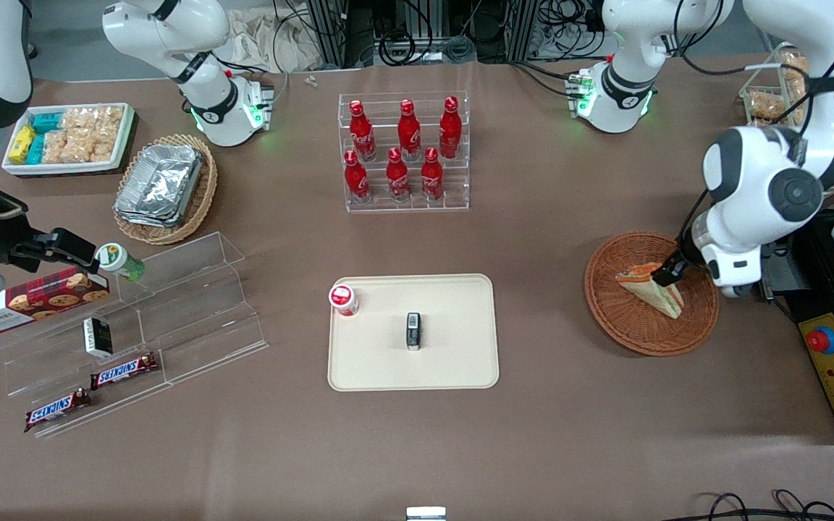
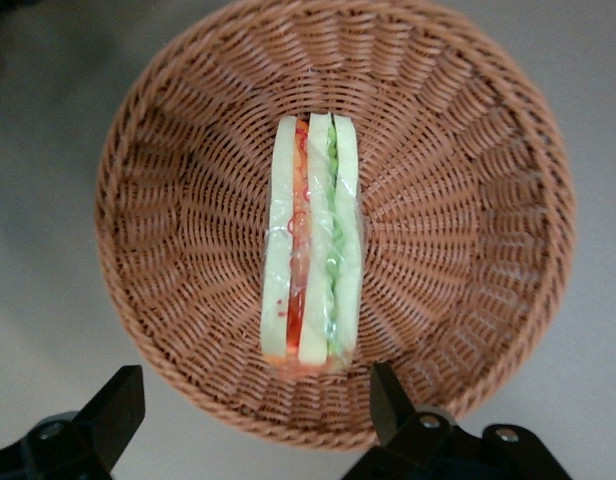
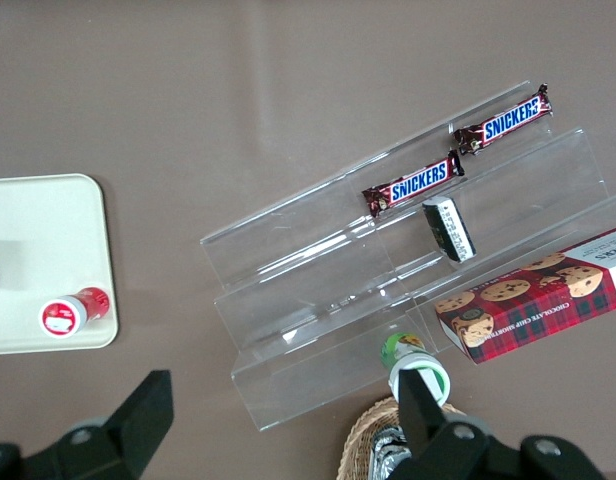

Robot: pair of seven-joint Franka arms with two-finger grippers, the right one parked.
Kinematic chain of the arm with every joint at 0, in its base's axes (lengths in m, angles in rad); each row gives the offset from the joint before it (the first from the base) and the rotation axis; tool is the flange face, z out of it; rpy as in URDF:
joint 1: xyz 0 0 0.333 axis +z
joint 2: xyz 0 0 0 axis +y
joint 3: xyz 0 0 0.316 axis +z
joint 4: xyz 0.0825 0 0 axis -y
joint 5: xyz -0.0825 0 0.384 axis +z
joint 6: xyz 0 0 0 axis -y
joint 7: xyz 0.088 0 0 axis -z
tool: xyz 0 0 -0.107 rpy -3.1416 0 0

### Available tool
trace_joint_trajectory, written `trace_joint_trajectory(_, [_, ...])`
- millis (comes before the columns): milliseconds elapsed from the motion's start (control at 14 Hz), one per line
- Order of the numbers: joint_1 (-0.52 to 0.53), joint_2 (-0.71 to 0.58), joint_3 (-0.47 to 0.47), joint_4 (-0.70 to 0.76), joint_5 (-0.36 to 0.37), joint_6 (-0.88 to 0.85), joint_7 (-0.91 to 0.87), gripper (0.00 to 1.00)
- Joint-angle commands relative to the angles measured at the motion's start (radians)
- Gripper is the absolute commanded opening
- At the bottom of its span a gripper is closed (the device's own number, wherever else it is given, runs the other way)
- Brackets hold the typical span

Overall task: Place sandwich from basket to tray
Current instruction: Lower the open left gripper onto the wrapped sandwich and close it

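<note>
A: Starting from the parked arm's end of the counter (image 1: 547, 434), what is found before the task's things are reached?

B: Clear acrylic steps (image 1: 171, 318) with wrapped chocolate bars (image 1: 124, 371) are passed first, then the tray (image 1: 460, 362) at mid-counter: flat, cream plastic, rounded corners, a low rim. A small red-capped jar (image 1: 343, 299) and a small dark block (image 1: 413, 331) are already carried on it, but much of its floor is bare.

A: And the sandwich?

B: The sandwich (image 1: 652, 288) lies in the basket (image 1: 616, 311), toward the working arm's end. The basket is round, shallow, of reddish-brown wicker with ribs radiating from the centre. The sandwich is a soft white-bread wedge, seemingly film-wrapped, with red, orange and green layers shown along its cut edge (image 2: 313, 250).

A: Which step is judged to be in hand?

B: The approach to the grasp. The hand (image 1: 667, 275) is still moving, well above the wedge, at roughly its 1 o'clock corner, fingers (image 2: 388, 400) spread wide, with nothing gripped.

A: What is called for next?

B: Probably a descent so the wedge is straddled across its bread faces, a gentle closure since the bread would be crushed easily, then a lift clear of the rim.
</note>
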State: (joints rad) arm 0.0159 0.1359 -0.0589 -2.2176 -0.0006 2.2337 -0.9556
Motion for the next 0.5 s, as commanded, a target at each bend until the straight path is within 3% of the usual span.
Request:
trace_joint_trajectory(0, [-0.002,0.033,0.002,-0.004,0.021,0.049,-0.061,1.00])
trace_joint_trajectory(429, [-0.002,0.145,0.002,-0.004,0.062,0.164,-0.071,1.00])
